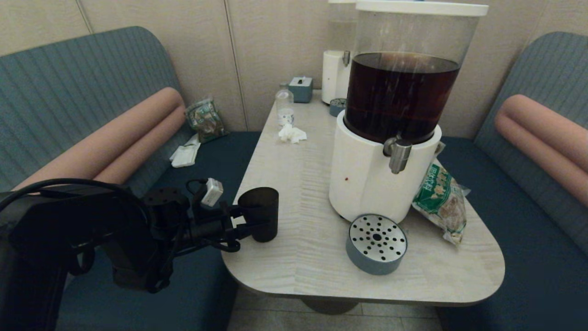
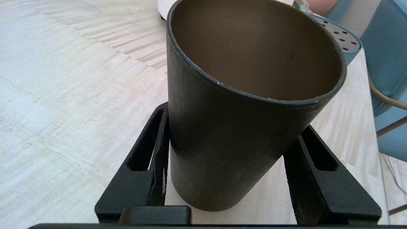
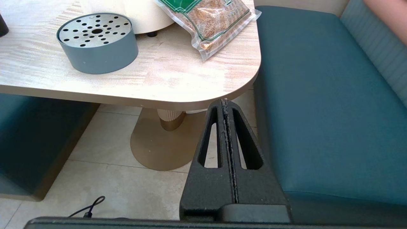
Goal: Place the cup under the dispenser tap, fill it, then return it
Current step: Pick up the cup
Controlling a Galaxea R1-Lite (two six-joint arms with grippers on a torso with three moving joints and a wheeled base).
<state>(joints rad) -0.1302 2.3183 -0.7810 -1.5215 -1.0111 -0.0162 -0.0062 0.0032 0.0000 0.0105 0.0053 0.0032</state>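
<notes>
The table (image 1: 317, 257) fills the middle of the head view, and on it, right of centre, stands the big dispenser (image 1: 367, 184) with its dark drink, the dispenser tap (image 1: 398, 154) jutting from its white base above the round perforated drip tray (image 1: 376, 243). At lower left of that frame the left gripper (image 1: 250, 223) has its 2 fingers (image 2: 143, 165) set either side of the cup (image 1: 259, 212), apparently clamped on its lower wall, with the cup near the table's left edge. The step in hand looks like the pickup; next, I judge, comes a carry rightward to set the cup on the tray under the tap. The right gripper (image 3: 226, 127) hangs parked below the table's corner, fingers pressed together.
</notes>
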